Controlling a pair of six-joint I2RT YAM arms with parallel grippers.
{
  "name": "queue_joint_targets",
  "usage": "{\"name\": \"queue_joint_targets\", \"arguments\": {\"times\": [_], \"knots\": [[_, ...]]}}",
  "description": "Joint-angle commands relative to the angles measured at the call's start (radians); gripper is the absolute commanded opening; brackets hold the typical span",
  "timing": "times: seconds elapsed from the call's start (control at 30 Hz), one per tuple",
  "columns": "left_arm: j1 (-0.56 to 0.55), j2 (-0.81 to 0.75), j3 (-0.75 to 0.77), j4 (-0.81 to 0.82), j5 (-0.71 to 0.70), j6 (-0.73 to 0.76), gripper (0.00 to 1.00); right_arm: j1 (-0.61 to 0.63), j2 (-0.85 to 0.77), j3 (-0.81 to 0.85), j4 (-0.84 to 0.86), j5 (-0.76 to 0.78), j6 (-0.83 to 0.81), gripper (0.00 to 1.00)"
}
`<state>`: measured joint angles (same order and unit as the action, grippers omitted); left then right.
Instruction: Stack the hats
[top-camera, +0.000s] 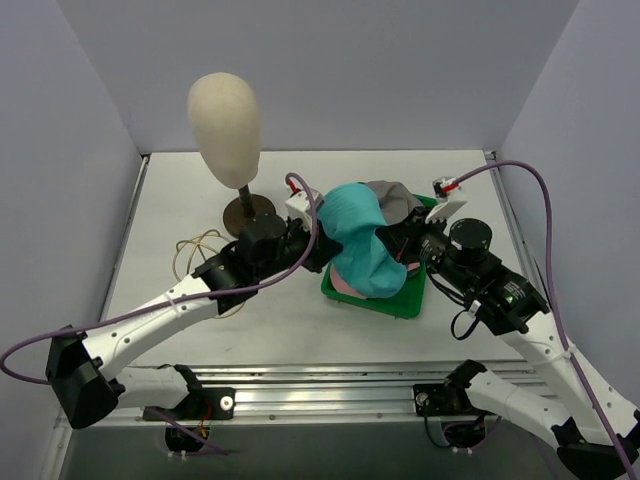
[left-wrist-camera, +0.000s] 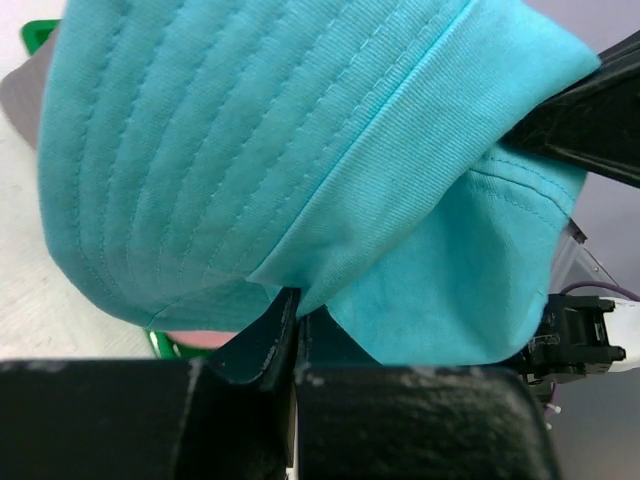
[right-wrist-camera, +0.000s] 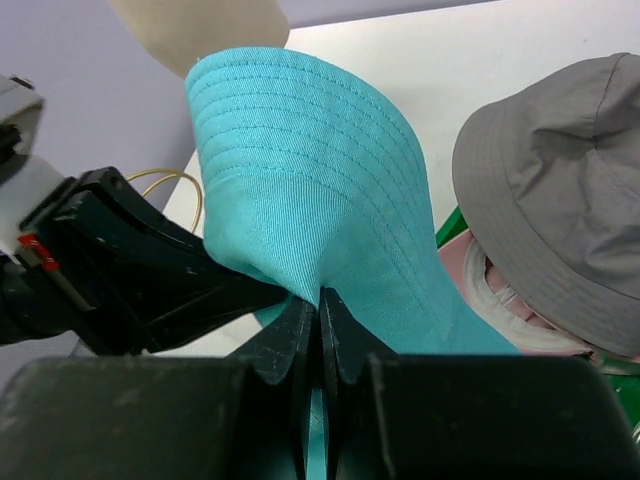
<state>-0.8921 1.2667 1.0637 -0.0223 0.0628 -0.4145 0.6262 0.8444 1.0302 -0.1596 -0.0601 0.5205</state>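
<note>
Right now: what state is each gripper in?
Left gripper: closed, pinching the edge of the teal hat.
Right gripper: closed, pinching the same teal hat's brim.

Bright, even overhead light; soft shadows on worktop (top-camera: 290, 320). Wrist cams: teal hat (left-wrist-camera: 250, 150) sharp, near foreground dark & blurry.

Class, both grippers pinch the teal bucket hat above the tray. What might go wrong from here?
The left gripper and right gripper each pinch only a thin fold of the teal bucket hat, so the fabric may slip. Lowered, its sagging crown could shove the grey bucket hat off the green tray.
</note>
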Motion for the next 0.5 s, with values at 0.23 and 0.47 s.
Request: {"name": "queue_joint_targets", "arguments": {"times": [0.23,0.47], "knots": [[0.005,-0.269,0.168,-0.378,-0.179,-0.013,0.02,0.039,0.064,0.088,0.055,-0.041,-0.096,0.0],[0.007,-0.426,0.209,-0.644,-0.346,-0.043,0.02,0.142,0.156,0.142,0.149,-0.046,-0.093,0.0]]}}
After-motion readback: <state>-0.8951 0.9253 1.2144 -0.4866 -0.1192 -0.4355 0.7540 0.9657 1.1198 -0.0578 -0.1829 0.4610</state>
